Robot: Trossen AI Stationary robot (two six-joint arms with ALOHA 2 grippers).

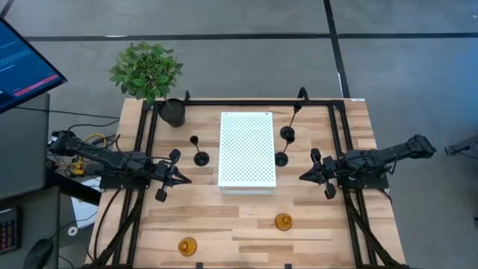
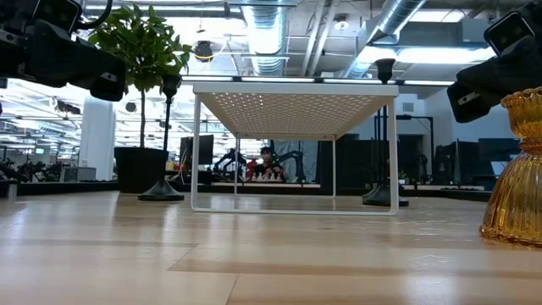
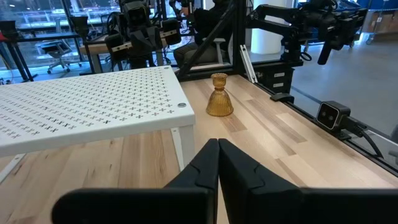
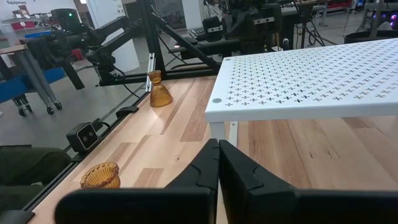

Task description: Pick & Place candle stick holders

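A white perforated shelf [image 1: 246, 149] stands mid-table. One black stemmed holder [image 1: 200, 155] stands on its disc base left of the shelf, and two more [image 1: 287, 133] [image 1: 281, 158] stand on theirs right of it. Two amber holders [image 1: 283, 222] [image 1: 187, 246] stand near the table's near edge; one shows in the left wrist view [image 3: 219, 96] and both in the right wrist view [image 4: 160, 90] [image 4: 101, 175]. My left gripper [image 1: 183, 179] [image 3: 217, 155] is shut and empty, left of the shelf. My right gripper [image 1: 302, 178] [image 4: 217, 155] is shut and empty, right of the shelf.
A black plant pot with green leaves [image 1: 170, 110] stands at the table's far left corner. A black frame [image 1: 336, 149] runs along the table's edges. Bare wood [image 1: 231, 217] lies between the shelf and the amber holders.
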